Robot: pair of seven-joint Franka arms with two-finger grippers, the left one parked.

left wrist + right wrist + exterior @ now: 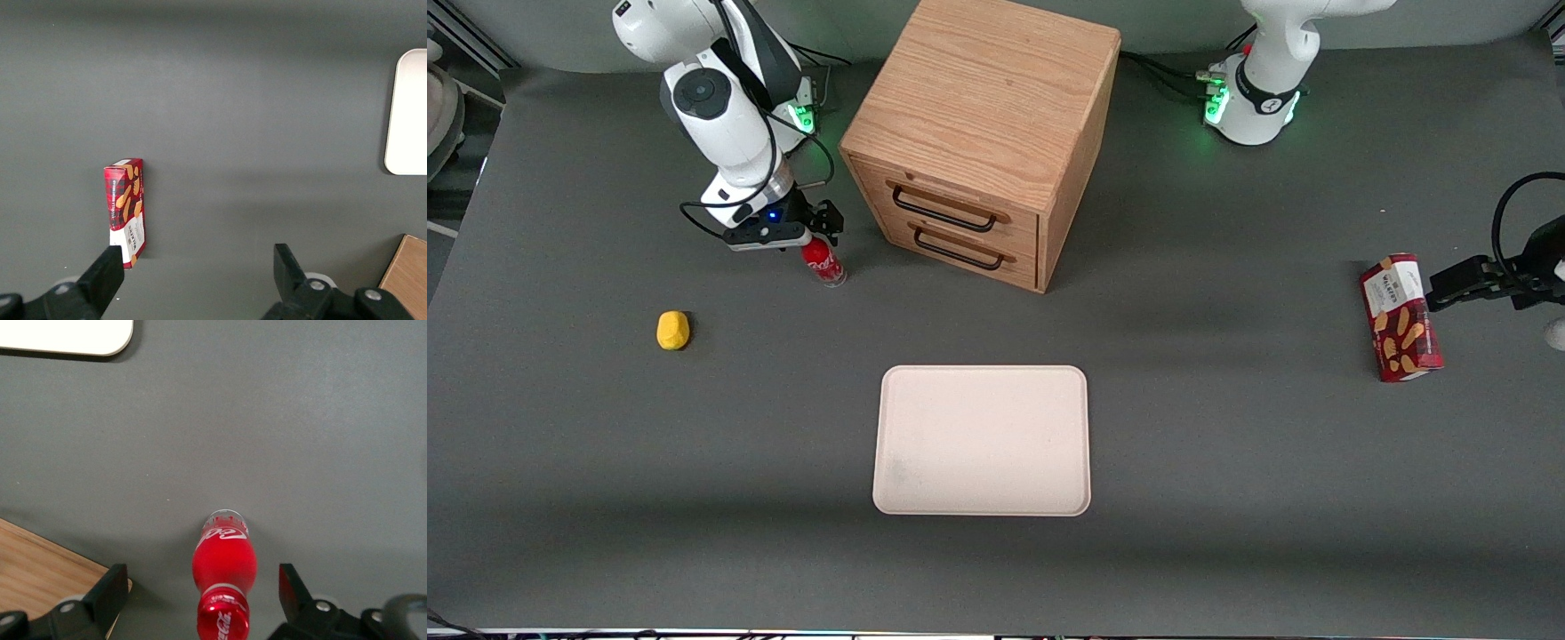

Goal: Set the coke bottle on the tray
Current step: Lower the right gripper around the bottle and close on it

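One coke bottle [224, 577], one tray [983, 440], one yellow lump [673, 330], one red snack box [1400, 317] and one two-drawer wooden cabinet [983, 133] stand on the grey table [1227, 498]. The gripper [203, 599] hangs over the upright bottle with its fingers [110, 593] spread apart, one on each side of the bottle's neck and touching neither side. The bottle's cap [223, 619] is partly cut off in the right wrist view, and in the front view the gripper body covers it. The tray holds nothing and lies well apart from the fingers, nearer the front camera.
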